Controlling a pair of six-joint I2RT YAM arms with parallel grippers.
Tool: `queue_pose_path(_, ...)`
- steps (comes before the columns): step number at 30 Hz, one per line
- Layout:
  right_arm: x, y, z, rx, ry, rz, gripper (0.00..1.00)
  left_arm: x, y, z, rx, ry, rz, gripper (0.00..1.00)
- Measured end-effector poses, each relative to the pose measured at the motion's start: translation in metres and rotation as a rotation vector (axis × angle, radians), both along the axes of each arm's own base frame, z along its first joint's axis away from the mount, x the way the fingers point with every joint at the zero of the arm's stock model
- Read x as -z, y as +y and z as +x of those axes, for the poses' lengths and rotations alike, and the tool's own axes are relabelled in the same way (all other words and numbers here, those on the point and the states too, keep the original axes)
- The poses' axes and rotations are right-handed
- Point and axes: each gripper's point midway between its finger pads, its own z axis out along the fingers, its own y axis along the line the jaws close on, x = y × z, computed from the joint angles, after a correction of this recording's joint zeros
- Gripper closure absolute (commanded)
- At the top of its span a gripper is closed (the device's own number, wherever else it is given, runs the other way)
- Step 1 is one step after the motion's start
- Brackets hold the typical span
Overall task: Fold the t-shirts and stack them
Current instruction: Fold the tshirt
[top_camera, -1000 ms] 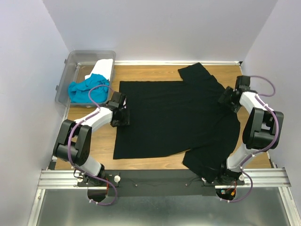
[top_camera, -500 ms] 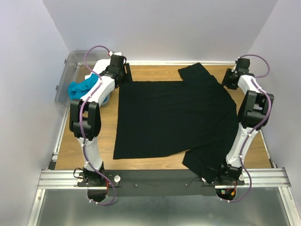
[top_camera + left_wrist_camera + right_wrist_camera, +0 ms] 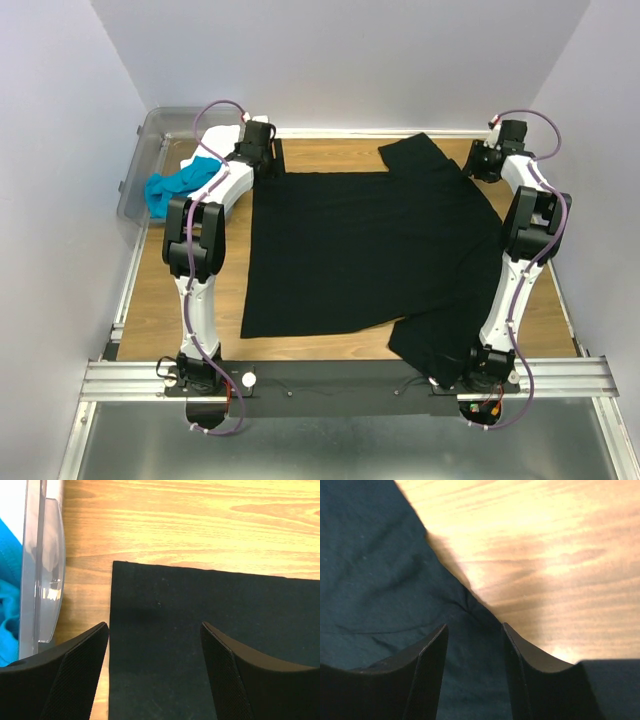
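a honey-coloured wood-grain counter (image 3: 158,295) sits in a booth of plain pale lavender walls (image 3: 340,60), with a ribbed metal rail (image 3: 340,378) along the near edge where the two arms are bolted. the large black t-shirt (image 3: 370,250) lies spread flat across the middle of the counter. it is matte and nearly unwrinkled, its left edge is straight, one sleeve (image 3: 415,150) points toward the far wall, and its near-right part drapes toward the right arm's base.

at the far-left corner stands a clear plastic bin (image 3: 140,165) with rounded corners and a glossy wall that catches glare. it holds the crumpled turquoise-blue t-shirt (image 3: 175,185) and, behind it, the white t-shirt (image 3: 218,135).

the left hand (image 3: 155,675) is over the black shirt's square far-left corner. its dark, finely textured fingers (image 3: 75,680) are spread wide and grip nothing, with the cloth edge running just inside the left one. the bin wall is close beside.

the right hand (image 3: 472,675) is at the shirt's far-right edge, where a seam puckers against bare wood. its smooth black fingers (image 3: 427,675) are parted more narrowly, with cloth showing between them but none pinched. whether either hand's tips touch the fabric cannot be told.
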Motion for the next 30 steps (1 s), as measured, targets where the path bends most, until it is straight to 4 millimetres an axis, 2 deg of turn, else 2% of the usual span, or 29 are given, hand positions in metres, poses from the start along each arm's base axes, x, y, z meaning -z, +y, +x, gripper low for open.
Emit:
queue_pose_path(7, -0.001, 0.004, 0.008, -0.034, -0.021, 0.014, 0.45, -0.005, 0.004, 0.01, 0.001, -0.032, 0.022, 0.18)
queue_pose_path(13, 0.016, 0.005, 0.011, -0.048, -0.006, 0.023, 0.46, 0.01, 0.006, 0.011, 0.006, -0.006, 0.041, 0.18)
queue_pose_path(18, 0.016, 0.006, 0.014, -0.067, -0.018, 0.018, 0.48, 0.014, 0.008, 0.01, 0.006, 0.005, 0.055, 0.18)
queue_pose_path(22, 0.017, 0.008, 0.016, -0.094, -0.028, 0.015, 0.57, 0.014, 0.011, 0.01, 0.001, 0.007, 0.068, 0.18)
queue_pose_path(27, 0.018, 0.01, 0.015, -0.118, -0.031, 0.014, 0.6, 0.016, 0.015, 0.009, -0.005, 0.012, 0.078, 0.18)
queue_pose_path(30, 0.019, 0.01, 0.015, -0.122, -0.033, 0.009, 0.69, 0.016, 0.017, 0.009, -0.011, 0.012, 0.083, 0.18)
